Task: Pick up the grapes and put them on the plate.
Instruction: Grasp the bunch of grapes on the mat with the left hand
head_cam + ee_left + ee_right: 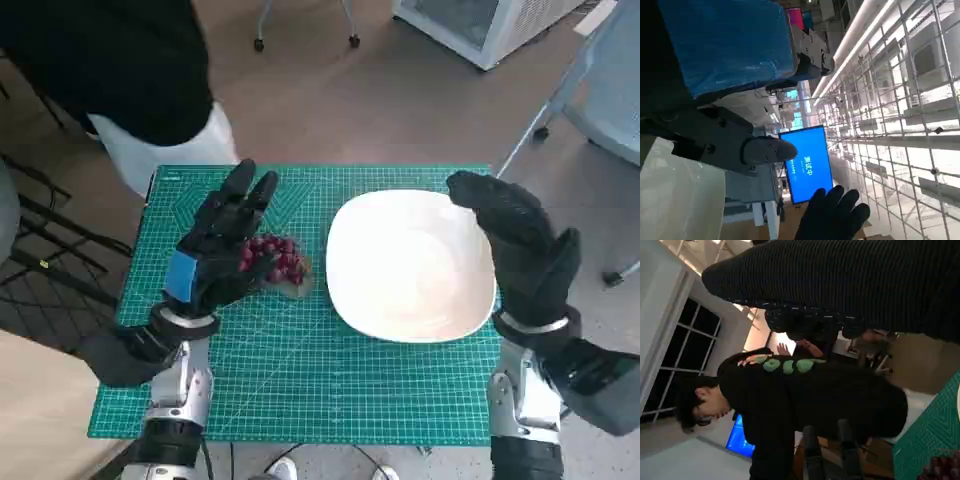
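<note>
Room as I see it from the operator's feed:
- Green cutting mat (330, 390) with a printed grid, covering the table.
- Floor (330, 90): smooth, brownish.
- White cabinet (480, 25) at the far edge, castor legs (305, 35) nearby.
- Blue screen (807, 165) with white characters.
- Wire-grid panels (900, 125).
- Long ceiling light strips (860, 25).
- Dark-paned window (682, 345).
- Person in a dark top (805, 395) beyond the table.
</note>
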